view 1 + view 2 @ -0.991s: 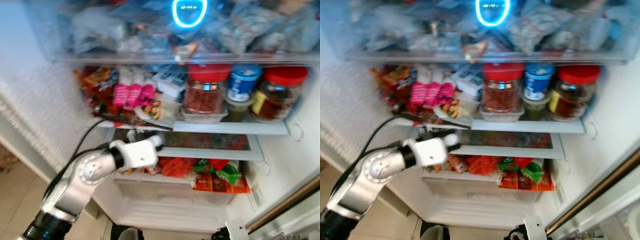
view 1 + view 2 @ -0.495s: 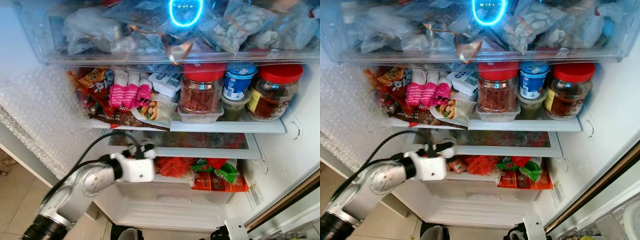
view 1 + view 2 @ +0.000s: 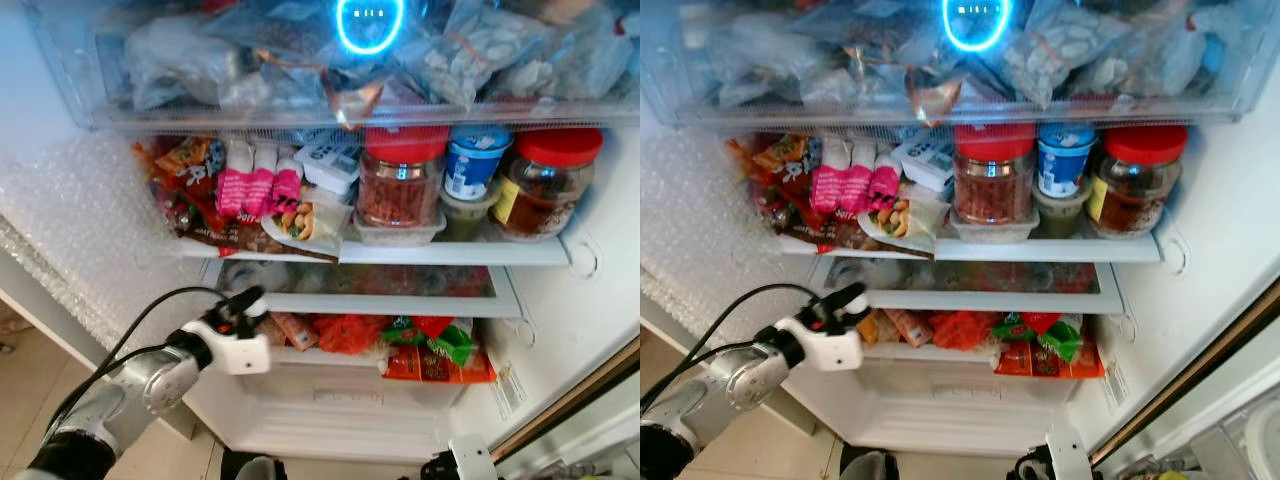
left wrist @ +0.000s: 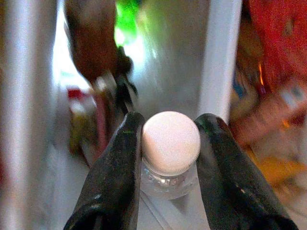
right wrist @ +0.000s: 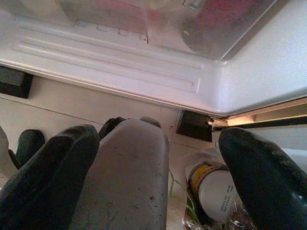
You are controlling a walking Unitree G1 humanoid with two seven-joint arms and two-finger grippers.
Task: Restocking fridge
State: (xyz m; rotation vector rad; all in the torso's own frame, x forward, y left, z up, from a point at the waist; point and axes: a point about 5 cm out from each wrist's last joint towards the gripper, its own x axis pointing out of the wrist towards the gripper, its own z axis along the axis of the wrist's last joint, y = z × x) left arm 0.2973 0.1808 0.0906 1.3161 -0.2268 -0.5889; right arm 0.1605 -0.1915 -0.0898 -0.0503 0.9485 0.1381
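My left gripper [image 4: 171, 120] is shut on a small clear bottle with a white cap [image 4: 171, 141], one black finger on each side of its neck. In the left eye view that gripper [image 3: 245, 303] hangs just outside the open fridge, at the left end of the lower glass shelf [image 3: 400, 295]. The shelf above carries two red-lidded jars [image 3: 402, 180], a blue-lidded tub [image 3: 478, 165] and pink packets [image 3: 258, 185]. My right gripper [image 5: 158, 158] hangs low by the fridge's base, fingers [image 5: 48, 177] wide apart, with a grey rounded object [image 5: 124, 177] between them.
A clear top drawer [image 3: 300, 100] is packed with bags. The bottom drawer [image 3: 330, 385] holds red and green packs. Bubble wrap [image 3: 80, 230] covers the left wall. The fridge door edge [image 3: 570, 400] runs along the lower right. A white container [image 5: 216, 187] lies on the floor.
My left arm has drawn back from the lower shelf, down and to the left, away from the fridge interior. The view has sharpened.
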